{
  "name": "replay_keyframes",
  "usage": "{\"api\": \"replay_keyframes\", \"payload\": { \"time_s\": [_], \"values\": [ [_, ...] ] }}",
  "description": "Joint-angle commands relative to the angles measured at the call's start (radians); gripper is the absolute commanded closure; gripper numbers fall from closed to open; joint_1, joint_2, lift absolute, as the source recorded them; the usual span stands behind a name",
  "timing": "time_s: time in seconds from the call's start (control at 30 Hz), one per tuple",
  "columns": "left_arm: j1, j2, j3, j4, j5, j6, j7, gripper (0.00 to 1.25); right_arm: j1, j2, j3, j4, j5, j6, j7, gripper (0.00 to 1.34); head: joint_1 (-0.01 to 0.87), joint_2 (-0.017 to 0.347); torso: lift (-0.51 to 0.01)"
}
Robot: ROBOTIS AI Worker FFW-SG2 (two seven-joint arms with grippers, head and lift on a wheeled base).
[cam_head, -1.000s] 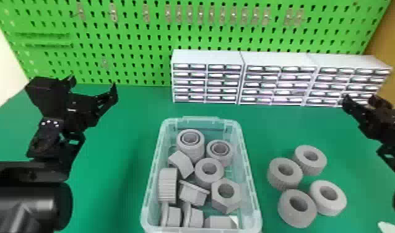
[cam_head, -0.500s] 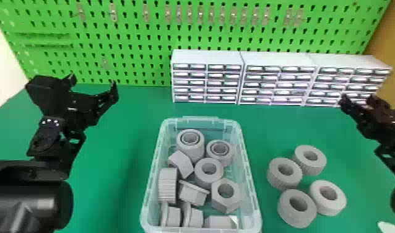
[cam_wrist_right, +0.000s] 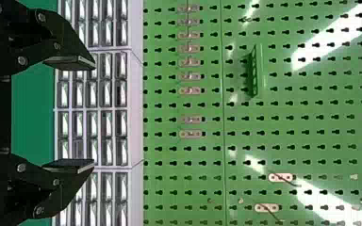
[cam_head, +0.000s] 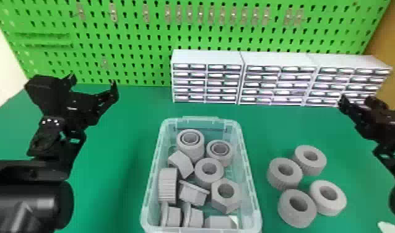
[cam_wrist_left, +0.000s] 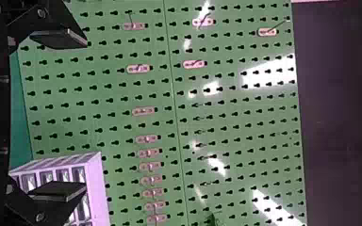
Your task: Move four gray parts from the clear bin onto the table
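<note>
My left gripper (cam_head: 93, 80) is held up at the left of the head view, open and holding nothing; in its wrist view the left gripper (cam_wrist_left: 86, 115) has its fingers wide apart. At the right edge, my right gripper (cam_head: 356, 99) is raised beyond the loose parts; its wrist view has the right gripper (cam_wrist_right: 94, 113) open too, nothing between its fingers. The clear bin (cam_head: 251, 186) stands in the middle with several gray parts, among them a hexagonal nut (cam_head: 226, 195) and a ring (cam_head: 209, 170). Right of the bin, several gray rings (cam_head: 285, 173) lie on the green table (cam_head: 119, 198).
White drawer cabinets (cam_head: 206, 57) line the back of the table, before a green pegboard (cam_head: 138, 37) with small hooks. A small white object (cam_head: 387, 227) is at the lower right edge.
The right gripper has shifted slightly leftward at the right edge. The left arm has hardly moved, and the gray parts are where they were.
</note>
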Motion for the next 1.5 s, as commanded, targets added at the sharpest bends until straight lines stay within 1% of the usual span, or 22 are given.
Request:
{"api": "replay_keyframes", "payload": {
  "time_s": [0.0, 0.77, 0.97, 1.1, 1.47],
  "values": [
    [0.0, 0.0, -0.001, 0.0, -0.001, -0.003, 0.0, 0.21, 0.0, 0.0, 0.001, 0.0, -0.003, 0.0, 0.0, 0.52, 0.678, 0.034, -0.05],
    [0.004, 0.0, -0.001, 0.0, -0.026, -0.007, 0.0, 0.2, 0.014, -0.005, -0.003, 0.002, -0.012, -0.008, 0.0, 0.52, 0.678, 0.034, -0.05],
    [0.006, 0.0, -0.005, 0.0, -0.03, -0.007, 0.0, 0.2, 0.022, -0.011, -0.001, 0.002, -0.014, -0.009, 0.0, 0.52, 0.678, 0.034, -0.05],
    [0.006, 0.0, -0.005, 0.0, -0.034, -0.007, 0.0, 0.2, 0.031, -0.008, -0.009, 0.002, -0.02, -0.018, 0.0, 0.52, 0.678, 0.034, -0.05],
    [0.0, 0.0, -0.009, -0.006, -0.035, -0.007, 0.0, 0.2, 0.029, -0.011, -0.004, 0.002, -0.026, -0.032, -0.002, 0.52, 0.678, 0.034, -0.05]
  ]
}}
